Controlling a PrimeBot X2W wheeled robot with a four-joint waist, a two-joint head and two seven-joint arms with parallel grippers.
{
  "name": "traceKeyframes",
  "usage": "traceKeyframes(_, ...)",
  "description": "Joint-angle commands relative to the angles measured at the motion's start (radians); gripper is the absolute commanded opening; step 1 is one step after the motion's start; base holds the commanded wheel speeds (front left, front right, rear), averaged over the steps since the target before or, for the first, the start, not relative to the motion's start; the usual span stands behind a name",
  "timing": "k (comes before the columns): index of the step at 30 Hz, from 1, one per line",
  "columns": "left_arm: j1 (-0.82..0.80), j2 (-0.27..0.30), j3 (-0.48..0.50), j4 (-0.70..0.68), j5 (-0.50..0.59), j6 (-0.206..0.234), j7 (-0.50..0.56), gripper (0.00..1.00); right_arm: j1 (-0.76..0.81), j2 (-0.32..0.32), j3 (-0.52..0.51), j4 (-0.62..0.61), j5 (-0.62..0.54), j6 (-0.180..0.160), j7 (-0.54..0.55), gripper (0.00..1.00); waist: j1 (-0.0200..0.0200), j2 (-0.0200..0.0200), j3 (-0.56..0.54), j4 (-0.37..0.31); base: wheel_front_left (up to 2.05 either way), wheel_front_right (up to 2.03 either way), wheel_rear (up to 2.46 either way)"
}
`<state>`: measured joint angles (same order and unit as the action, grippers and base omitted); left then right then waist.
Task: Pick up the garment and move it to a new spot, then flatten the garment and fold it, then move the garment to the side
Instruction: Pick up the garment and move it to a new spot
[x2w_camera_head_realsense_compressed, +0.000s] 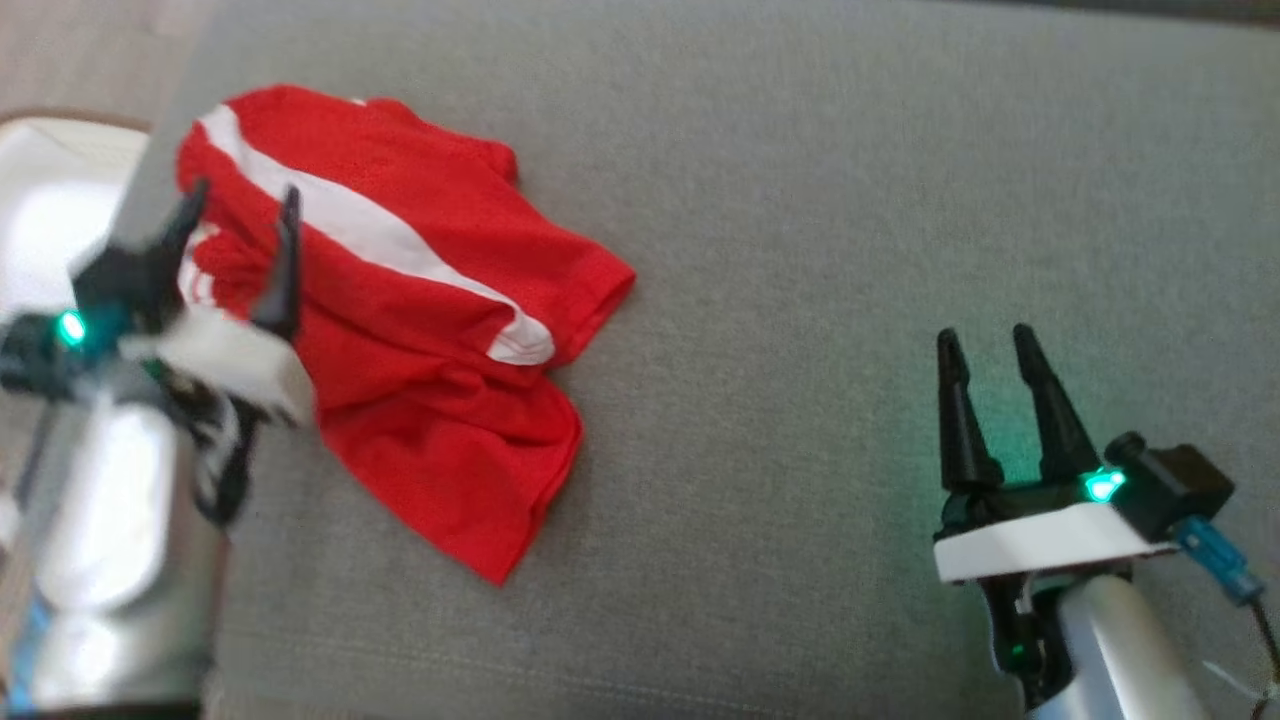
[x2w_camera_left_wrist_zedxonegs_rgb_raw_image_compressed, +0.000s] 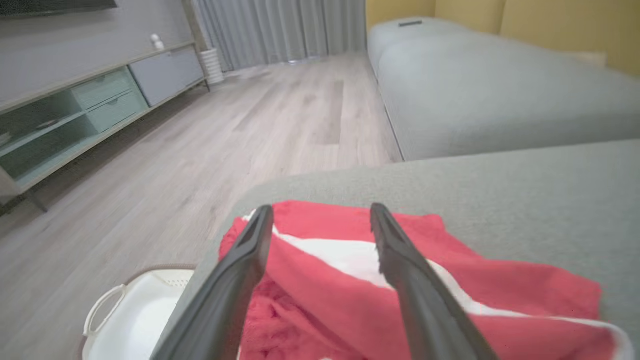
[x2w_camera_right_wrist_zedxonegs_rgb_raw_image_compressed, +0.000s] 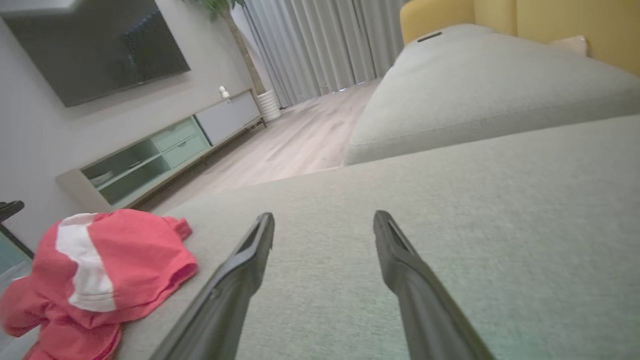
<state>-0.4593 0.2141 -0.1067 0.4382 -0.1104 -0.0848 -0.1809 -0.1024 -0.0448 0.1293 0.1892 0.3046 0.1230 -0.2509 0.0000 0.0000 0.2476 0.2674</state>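
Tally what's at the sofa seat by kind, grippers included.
Red and white garment: 1
Grippers, both open: 2 (left gripper, right gripper)
White basket on the floor by the seat's corner: 1
Grey sofa seat under the garment: 1
Total: 5

A home living room, shown by the grey sofa (x2w_camera_right_wrist_zedxonegs_rgb_raw_image_compressed: 500, 210), wall television (x2w_camera_right_wrist_zedxonegs_rgb_raw_image_compressed: 100, 50), low cabinet (x2w_camera_right_wrist_zedxonegs_rgb_raw_image_compressed: 165, 155) and curtains (x2w_camera_right_wrist_zedxonegs_rgb_raw_image_compressed: 320, 45).
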Motion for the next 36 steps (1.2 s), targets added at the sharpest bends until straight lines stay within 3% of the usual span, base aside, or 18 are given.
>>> traceKeyframes(1,-0.087,0.067,0.031,0.013,0.000,-0.012,0.039,1.00,-0.038,-0.005,0.015,-0.036,-0.009,0.008,-0.011,1.00,0.0000,0.0000,0.066,-0.041,0.00,0.00,0.00)
traceKeyframes(8,-0.271,0.158,-0.008,0.212,-0.022,-0.039,0.208,1.00,-0.063,-0.005,-0.006,-0.045,-0.016,0.008,-0.011,1.00,0.0000,0.0000,0.129,-0.070,0.00,0.00,0.00)
traceKeyframes(15,-0.388,0.197,-0.049,0.376,-0.081,-0.045,0.259,1.00,-0.072,-0.005,-0.002,-0.046,-0.020,0.008,-0.011,1.00,0.0000,0.0000,0.166,-0.087,0.00,0.00,0.00)
traceKeyframes(16,-0.399,0.200,-0.059,0.392,-0.087,-0.045,0.259,0.90,-0.073,-0.005,-0.001,-0.046,-0.020,0.008,-0.011,1.00,0.0000,0.0000,0.169,-0.088,0.00,0.00,0.00)
traceKeyframes(17,-0.408,0.201,-0.066,0.406,-0.097,-0.045,0.255,0.23,-0.074,-0.005,-0.001,-0.046,-0.019,0.008,-0.011,1.00,0.0000,0.0000,0.171,-0.090,0.00,0.00,0.00)
traceKeyframes(18,-0.417,0.205,-0.074,0.420,-0.107,-0.045,0.249,0.00,-0.075,-0.005,-0.001,-0.046,-0.019,0.008,-0.011,1.00,0.0000,0.0000,0.173,-0.092,0.00,0.00,0.00)
traceKeyframes(26,-0.474,0.216,-0.118,0.480,-0.129,-0.046,0.148,0.00,-0.076,-0.005,-0.002,-0.038,-0.013,0.008,-0.011,1.00,0.0000,0.0000,0.159,-0.089,0.00,0.00,0.00)
traceKeyframes(30,-0.517,0.223,-0.120,0.461,-0.114,-0.020,0.020,0.00,-0.073,-0.005,0.003,-0.026,-0.003,0.008,-0.011,1.00,0.0000,0.0000,0.125,-0.085,0.00,0.00,0.00)
traceKeyframes(36,-0.559,0.219,-0.117,0.372,-0.103,0.017,-0.058,0.00,-0.062,-0.005,0.011,-0.015,0.017,0.008,-0.011,1.00,0.0000,0.0000,0.065,-0.084,0.00,0.00,0.00)
